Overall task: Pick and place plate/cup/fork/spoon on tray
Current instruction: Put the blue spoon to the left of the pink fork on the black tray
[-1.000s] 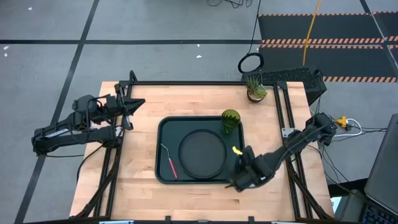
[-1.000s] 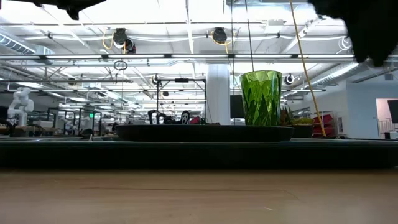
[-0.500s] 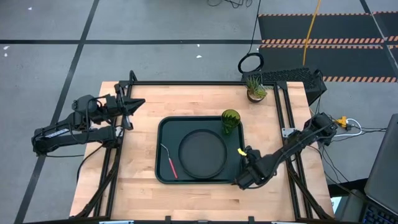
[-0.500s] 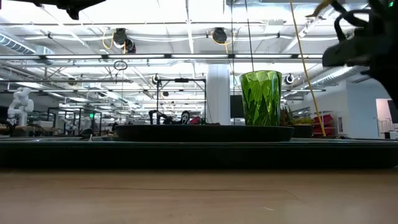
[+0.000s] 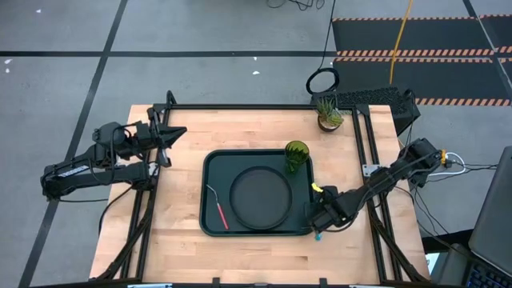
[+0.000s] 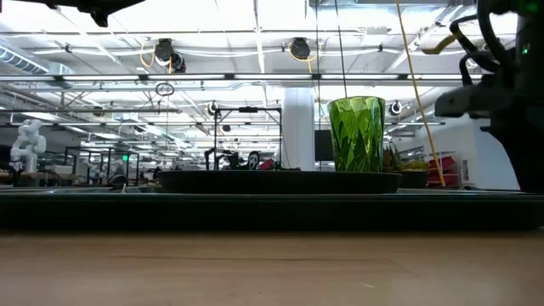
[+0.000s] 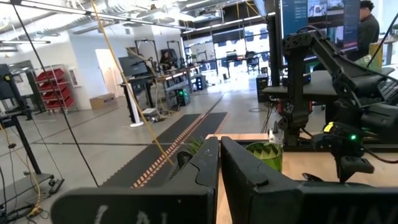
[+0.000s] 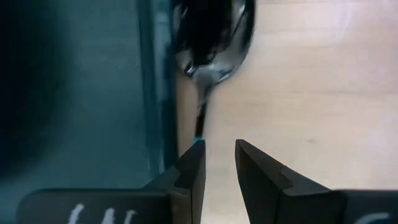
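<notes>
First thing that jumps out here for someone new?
The dark tray in the middle of the table, holding the plate, the green cup at its far right corner and the fork along its left side. Next, the right gripper low at the tray's near right corner, with the spoon by the lip there. The left gripper waits at the table's left edge.

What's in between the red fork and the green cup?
The dark plate lies between the fork and the cup, all on the tray. The high view shows it.
</notes>
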You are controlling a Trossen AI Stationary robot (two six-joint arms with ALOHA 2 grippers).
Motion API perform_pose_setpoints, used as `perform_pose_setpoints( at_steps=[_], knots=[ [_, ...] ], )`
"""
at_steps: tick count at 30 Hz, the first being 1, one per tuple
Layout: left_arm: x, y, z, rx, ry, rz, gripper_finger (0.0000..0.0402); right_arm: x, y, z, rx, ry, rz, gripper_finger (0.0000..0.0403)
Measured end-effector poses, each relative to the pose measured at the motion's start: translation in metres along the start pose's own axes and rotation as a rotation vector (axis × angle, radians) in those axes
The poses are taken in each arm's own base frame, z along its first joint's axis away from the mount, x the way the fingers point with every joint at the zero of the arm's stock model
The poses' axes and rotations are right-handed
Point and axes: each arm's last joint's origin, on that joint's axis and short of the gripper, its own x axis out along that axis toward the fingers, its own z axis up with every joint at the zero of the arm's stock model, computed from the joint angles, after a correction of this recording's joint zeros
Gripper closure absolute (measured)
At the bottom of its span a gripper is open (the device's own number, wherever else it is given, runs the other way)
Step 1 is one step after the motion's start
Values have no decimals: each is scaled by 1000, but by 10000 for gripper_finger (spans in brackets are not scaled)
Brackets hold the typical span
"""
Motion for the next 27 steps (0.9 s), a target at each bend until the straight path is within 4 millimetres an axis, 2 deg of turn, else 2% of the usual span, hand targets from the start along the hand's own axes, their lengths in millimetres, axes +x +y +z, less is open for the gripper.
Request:
perform_pose_setpoints(
  at_steps=[9,19,27],
  knots=[
    [0,0,0,3,0,0,380,6,-9,15,-45,-47,-69,325],
    [0,0,0,3,-2,0,380,-13,-12,40,-74,-186,-15,325],
    [0,0,0,3,0,0,380,6,-12,53,-95,-168,7,325]
  ],
)
